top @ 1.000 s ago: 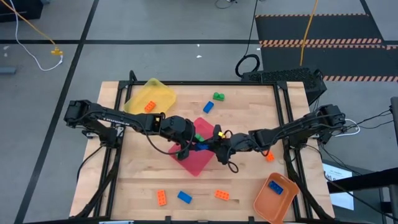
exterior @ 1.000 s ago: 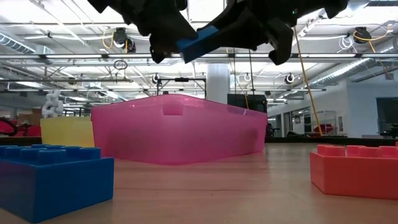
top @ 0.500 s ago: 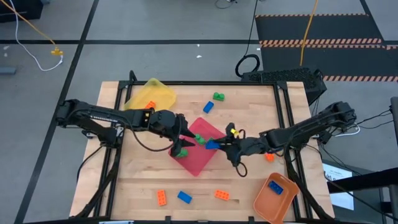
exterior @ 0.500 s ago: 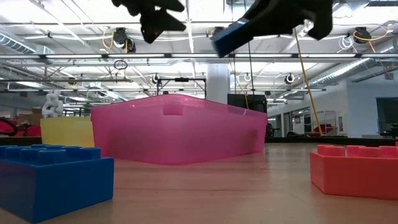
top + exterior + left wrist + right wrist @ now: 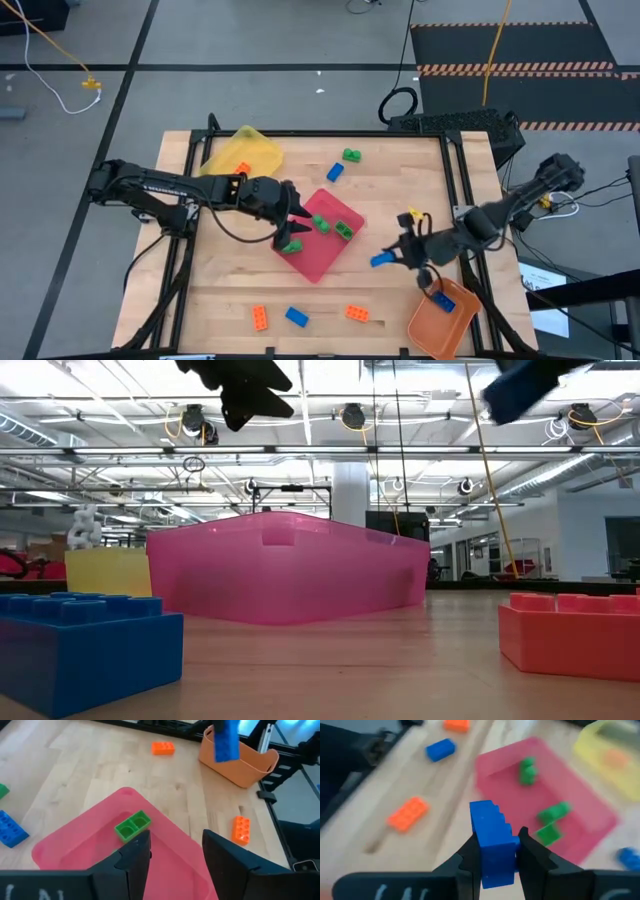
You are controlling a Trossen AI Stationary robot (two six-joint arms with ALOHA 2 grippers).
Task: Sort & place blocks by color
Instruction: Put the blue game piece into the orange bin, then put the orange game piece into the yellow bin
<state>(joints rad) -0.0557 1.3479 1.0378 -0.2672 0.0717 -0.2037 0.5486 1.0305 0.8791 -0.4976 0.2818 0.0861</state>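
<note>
My right gripper [image 5: 392, 258] is shut on a blue brick [image 5: 492, 842], held in the air between the pink tray [image 5: 322, 240] and the orange tray [image 5: 440, 320]. My left gripper [image 5: 172, 855] is open and empty above the pink tray [image 5: 100, 845], where three green bricks [image 5: 322, 224] lie on the floor of the tray. The orange tray holds one blue brick [image 5: 445, 303]. The yellow tray [image 5: 243, 155] holds one orange brick [image 5: 240, 172]. Loose bricks lie flat on the table: a green one [image 5: 351, 154], blue ones [image 5: 335, 172], orange ones [image 5: 260, 317]. My right gripper pinches the blue brick by two opposite side faces [image 5: 507, 847] between its two fingers [image 5: 530, 852]. The brick stands out past the fingertips with its studded face turned to one side. It is lifted clear of the table and of both trays [image 5: 381, 260].
Near the front edge lie a blue brick [image 5: 296, 317] and an orange brick [image 5: 357, 314]. Another orange brick [image 5: 241, 829] lies near the table's right edge. The low view shows a blue brick [image 5: 85, 650] and an orange brick [image 5: 570, 635] close by.
My right gripper has carried the blue brick from above the pink tray toward the table's right and near edges, toward the orange tray, still shut on it. My left gripper has drawn back a little toward the table's left and stays over the pink tray.
</note>
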